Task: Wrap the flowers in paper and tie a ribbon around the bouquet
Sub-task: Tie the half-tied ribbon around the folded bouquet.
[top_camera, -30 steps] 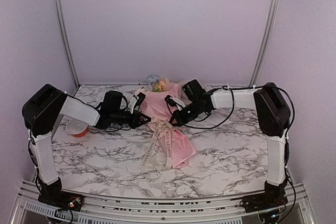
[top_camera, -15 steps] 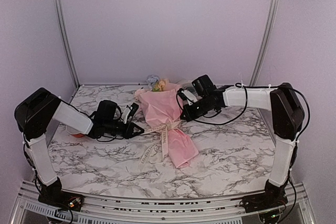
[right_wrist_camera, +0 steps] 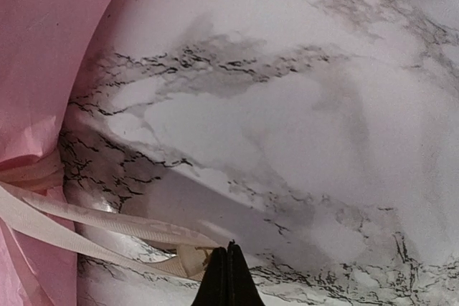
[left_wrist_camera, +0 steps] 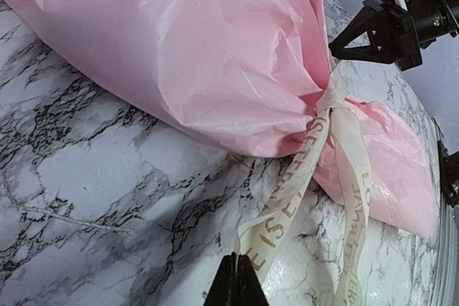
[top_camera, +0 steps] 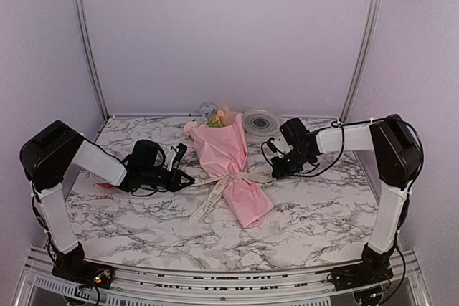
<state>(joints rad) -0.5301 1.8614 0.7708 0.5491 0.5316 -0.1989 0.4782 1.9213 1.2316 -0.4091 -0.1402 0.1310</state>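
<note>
The bouquet (top_camera: pixel 231 166) is laid near the middle of the marble table (top_camera: pixel 323 206). Its long axis runs from the flowers (top_camera: pixel 215 115) by the far edge toward the near right corner, and the ribbon (left_wrist_camera: pixel 300 177) is cinched around its waist. The ribbon is led out crosswise: one part is pinched in the fully closed left gripper (left_wrist_camera: pixel 237 279) left of the waist, a loop of it in the closed right gripper (right_wrist_camera: pixel 228 257) to its right, about equally near. An outward pull square to that axis is judged next. A ringed plate (top_camera: pixel 259 121) by the far edge is right beside the bouquet's flower end.
</note>
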